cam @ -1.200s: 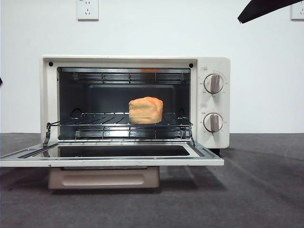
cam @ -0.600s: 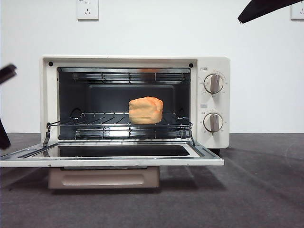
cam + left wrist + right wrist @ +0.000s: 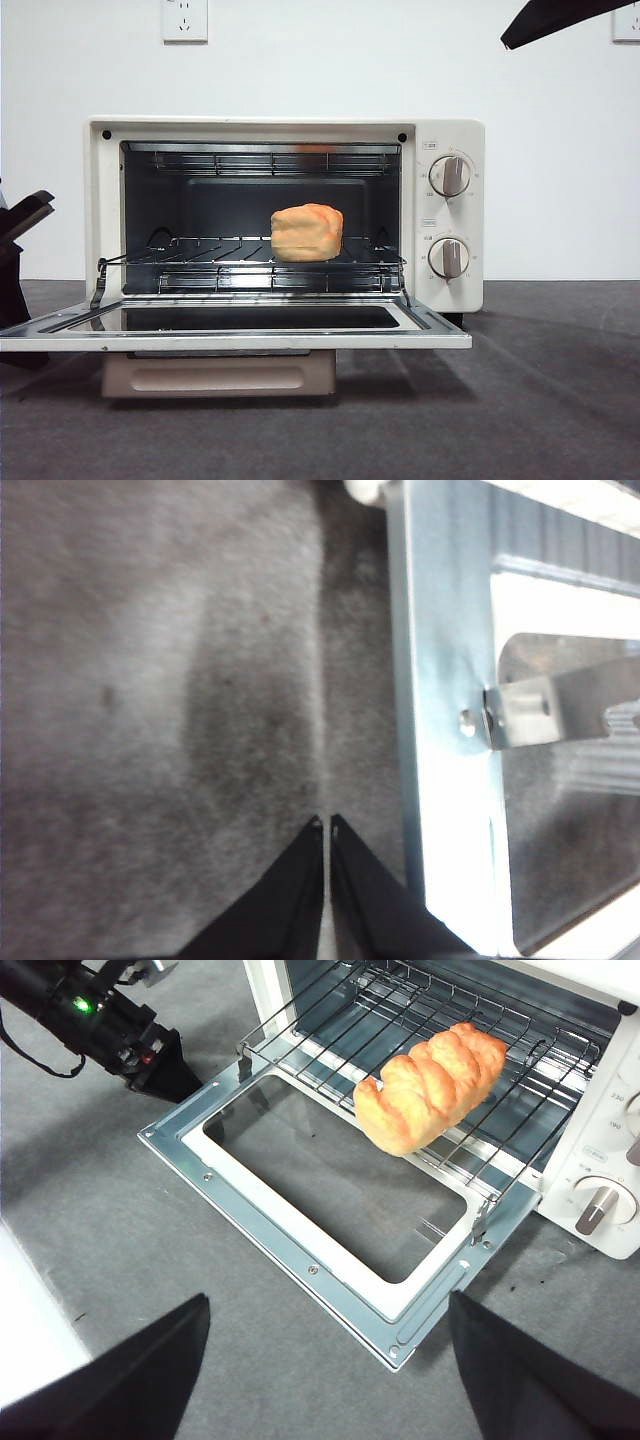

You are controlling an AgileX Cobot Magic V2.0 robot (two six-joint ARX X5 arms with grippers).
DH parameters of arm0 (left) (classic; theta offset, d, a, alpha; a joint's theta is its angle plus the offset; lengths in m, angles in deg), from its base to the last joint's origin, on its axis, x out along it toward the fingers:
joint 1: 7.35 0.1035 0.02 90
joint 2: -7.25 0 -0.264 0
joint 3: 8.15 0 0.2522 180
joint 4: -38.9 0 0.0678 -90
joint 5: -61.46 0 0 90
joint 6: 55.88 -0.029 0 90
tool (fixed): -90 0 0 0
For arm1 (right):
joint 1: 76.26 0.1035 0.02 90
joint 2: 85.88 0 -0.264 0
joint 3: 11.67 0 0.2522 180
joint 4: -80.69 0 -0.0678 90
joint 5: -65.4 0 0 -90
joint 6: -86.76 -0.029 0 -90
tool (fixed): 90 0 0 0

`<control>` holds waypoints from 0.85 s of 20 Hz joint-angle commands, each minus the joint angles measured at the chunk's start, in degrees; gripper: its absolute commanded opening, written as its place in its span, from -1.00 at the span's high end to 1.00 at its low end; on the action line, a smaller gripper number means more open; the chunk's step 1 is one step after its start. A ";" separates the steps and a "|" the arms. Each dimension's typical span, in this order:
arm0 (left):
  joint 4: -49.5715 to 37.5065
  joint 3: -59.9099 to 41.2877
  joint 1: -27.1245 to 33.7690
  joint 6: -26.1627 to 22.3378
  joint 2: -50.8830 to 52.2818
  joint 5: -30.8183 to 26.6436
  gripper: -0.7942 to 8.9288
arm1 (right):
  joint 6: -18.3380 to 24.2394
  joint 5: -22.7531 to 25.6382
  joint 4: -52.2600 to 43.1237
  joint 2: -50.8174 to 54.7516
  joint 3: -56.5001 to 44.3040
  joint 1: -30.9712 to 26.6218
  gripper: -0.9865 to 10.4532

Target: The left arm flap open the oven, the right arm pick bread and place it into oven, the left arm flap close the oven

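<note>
One oven (image 3: 285, 215), cream-white, standing on the dark grey table (image 3: 540, 400) toward its back edge, close to the white wall (image 3: 330, 60). Door (image 3: 235, 325) dropped fully open and lying flat toward the table's front edge, its one beige handle (image 3: 218, 375) hanging beneath the front rim. Two round knobs on the right-hand panel, the upper one (image 3: 450, 175) directly above the lower one (image 3: 449, 258). One wire rack (image 3: 250, 262) across the cavity, drawn partly out over the hinge.

One bread (image 3: 306, 232), golden-orange and braided, lying on the rack right of centre, its near end sticking out of the oven mouth over the open door; in the right wrist view its loaf (image 3: 430, 1085) sits lengthwise, one end near the rack's front bar.

Two arms. Left gripper (image 3: 326, 825) low beside the left edge of the open door, close to the metal frame but not touching it, tips just above the table; jaws pressed together to a thin slit, nothing between them. Same gripper seen as a black shape (image 3: 20, 225) at the left edge of the front view, and from the right wrist as a dark wedge (image 3: 165, 1065) off the door's left corner.

Right gripper (image 3: 325, 1330) held high above the table in front of the door, well clear of everything, jaws spread wide and empty; in the front view only its black tip (image 3: 555, 18) at the top right corner.

Two wall sockets, one (image 3: 184, 19) above the oven's left part, one (image 3: 627, 20) cut by the right edge.
</note>
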 commanded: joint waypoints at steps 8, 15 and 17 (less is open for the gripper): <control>-0.85 0.11 -0.04 -0.74 -1.88 8.31 0.81 | 0.28 0.04 -0.87 -0.22 0.52 0.50 0.17; -5.11 0.13 1.66 2.10 -1.88 14.71 0.81 | 0.20 0.04 -0.87 -0.22 0.52 0.50 0.17; -7.04 0.13 2.21 3.54 -1.88 16.87 0.81 | 0.20 0.04 -0.87 -0.22 0.52 0.50 0.17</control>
